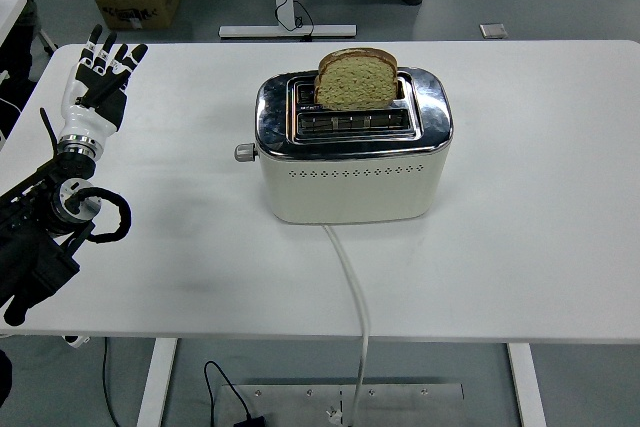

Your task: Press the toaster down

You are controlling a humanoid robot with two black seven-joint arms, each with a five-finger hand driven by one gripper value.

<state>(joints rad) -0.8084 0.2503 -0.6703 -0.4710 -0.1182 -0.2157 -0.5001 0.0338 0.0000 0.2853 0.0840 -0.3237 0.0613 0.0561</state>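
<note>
Left hand point(103, 75) was seen at the table's far-left corner, fingers spread & holding nothing, well apart from the toaster point(352, 152). Right hand wasn't in view. Toaster was placed approx. mid-table, long side facing the near edge, w/ a slice of bread point(357, 79) standing tall out of the rear slot; front slot was seen empty. Lever knob point(243, 153) was noted on the toaster's left end, high up near the chrome top, so the press was judged not yet done. For a clean press, the hand was judged best brought in from the left, w/ one or two fingertips set on top of the knob rather than beside it, & force kept straight down along the end wall. Any sideways push was thought likely to slide the toaster to the right on the smooth white table point(540, 247), since nothing was bracing it. Press was expected to need carrying to the bottom of the travel until latched, w/ bread dropping into the slot as the check. Cord point(352, 277) ran off the near edge, clear of the approach path.
</note>
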